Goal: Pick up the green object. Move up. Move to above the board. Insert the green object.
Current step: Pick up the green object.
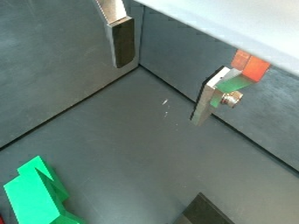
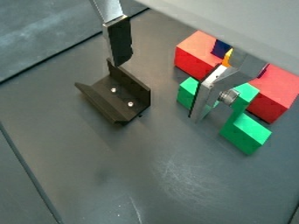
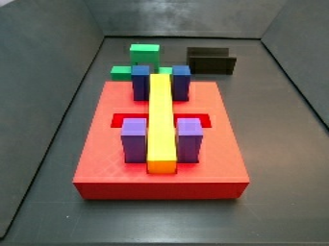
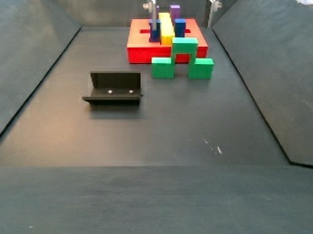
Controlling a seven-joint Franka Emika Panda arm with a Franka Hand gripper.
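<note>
On the floor just beside the board point(image 4: 137, 41) lies the green object point(image 4: 181, 57), not held. Above it hangs the gripper point(image 2: 163, 68), fingers point(image 2: 118, 40) wide apart and empty. I judge the piece light, stiff and somewhat smooth; the raised middle cube seems the best place to grip.

Both side views faced each other along the floor, sharing the board point(image 3: 161, 154) and fixture point(image 4: 113, 89); both wrist views looked down past the tool point(image 2: 163, 79)
</note>
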